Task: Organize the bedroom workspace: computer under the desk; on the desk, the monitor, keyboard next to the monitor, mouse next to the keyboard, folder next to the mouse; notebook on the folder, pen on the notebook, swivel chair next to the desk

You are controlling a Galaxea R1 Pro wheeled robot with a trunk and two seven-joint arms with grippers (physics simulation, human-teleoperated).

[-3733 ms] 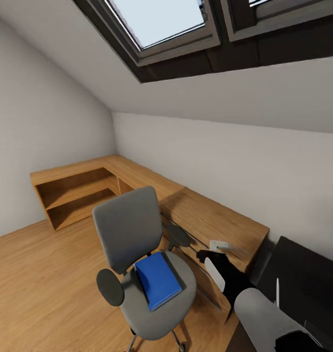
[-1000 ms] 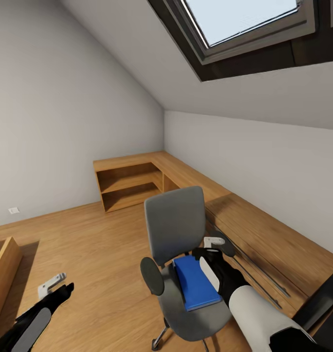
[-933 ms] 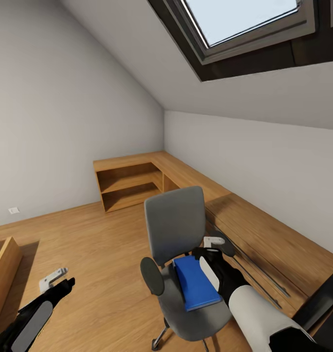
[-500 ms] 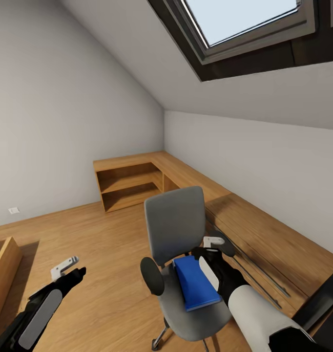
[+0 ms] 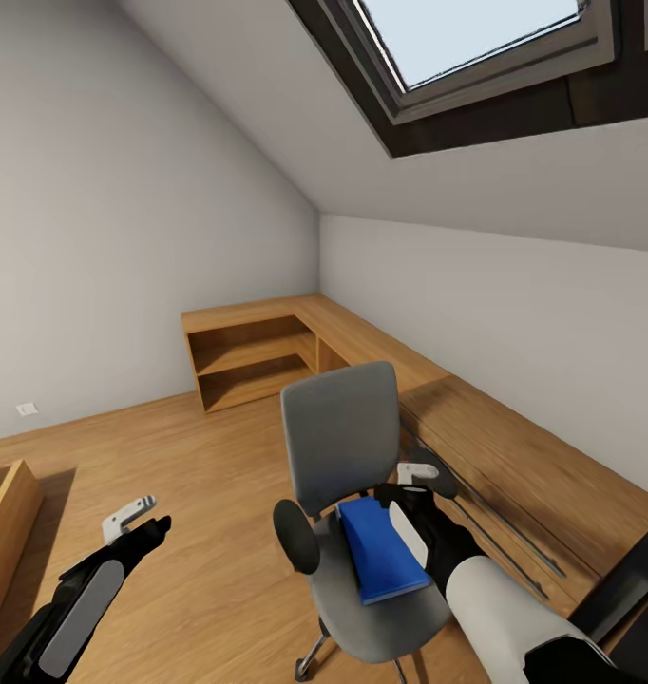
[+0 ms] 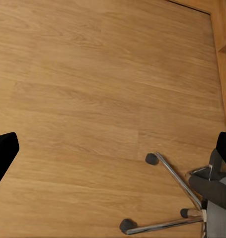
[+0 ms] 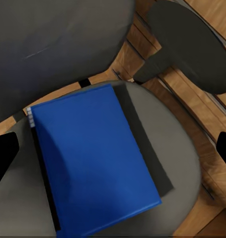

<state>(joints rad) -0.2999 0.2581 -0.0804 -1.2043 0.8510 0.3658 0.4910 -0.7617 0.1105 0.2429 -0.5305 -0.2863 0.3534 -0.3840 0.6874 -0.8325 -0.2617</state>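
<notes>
I have the swivel chair (image 5: 348, 494) in front of me in the head view, its grey back toward the low wooden unit (image 5: 362, 380) that runs along the wall. The folder (image 5: 381, 549) lies flat on the seat, bright blue, with a dark flat thing showing under its edges in the right wrist view.

My right tool (image 5: 411, 486) hangs over the seat, just beside the folder's far corner, at about 1 o'clock from it. From the right wrist view the folder (image 7: 95, 161) lies straight below, between the two black fingertips (image 7: 4, 153) at the frame's edges; they stand wide apart and touch nothing.

My left tool (image 5: 134, 518) hangs over bare wooden floor (image 5: 172, 456), well apart from the chair, at roughly 9 o'clock from the folder. Its wrist view looks down at floor planks and the chair's chrome wheeled base (image 6: 167, 198), fingers spread, holding nothing.
</notes>
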